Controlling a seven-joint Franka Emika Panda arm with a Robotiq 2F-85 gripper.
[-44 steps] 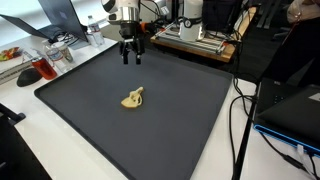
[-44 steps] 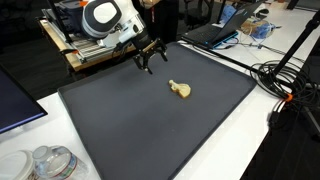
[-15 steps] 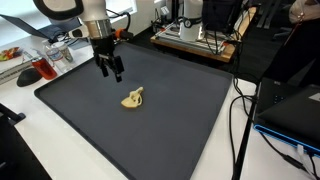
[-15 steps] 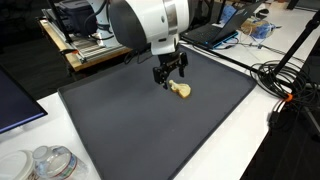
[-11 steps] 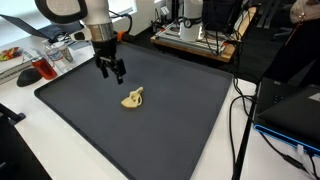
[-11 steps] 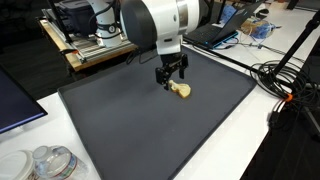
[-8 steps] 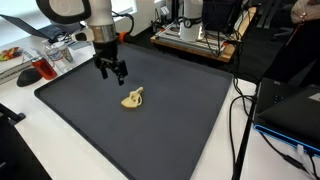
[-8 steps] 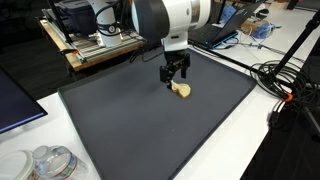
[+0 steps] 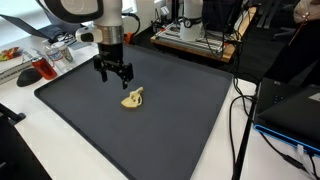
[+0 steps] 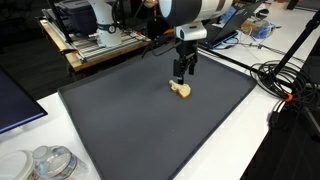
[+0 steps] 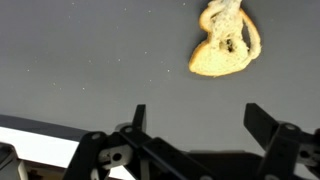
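Note:
A small tan, pretzel-like object (image 9: 133,98) (image 10: 181,90) lies on the dark mat (image 9: 150,130) (image 10: 140,130). My gripper (image 9: 114,75) (image 10: 184,75) hangs open above the mat, close beside the object and not touching it. In the wrist view the object (image 11: 225,42) sits at the top right, ahead of the open gripper (image 11: 197,118), whose dark fingers (image 11: 268,128) stand wide apart with only bare mat between them.
A red can (image 9: 35,68) stands off the mat's edge. Laptops (image 10: 225,25) (image 9: 295,110), cables (image 10: 285,80) (image 9: 240,120) and a wooden board with equipment (image 10: 100,45) (image 9: 195,35) border the mat. Clear containers (image 10: 45,162) sit on the white table.
The arm has swung across the mat and the gripper has come closer to the tan object. The jaws stayed open; the object has not moved.

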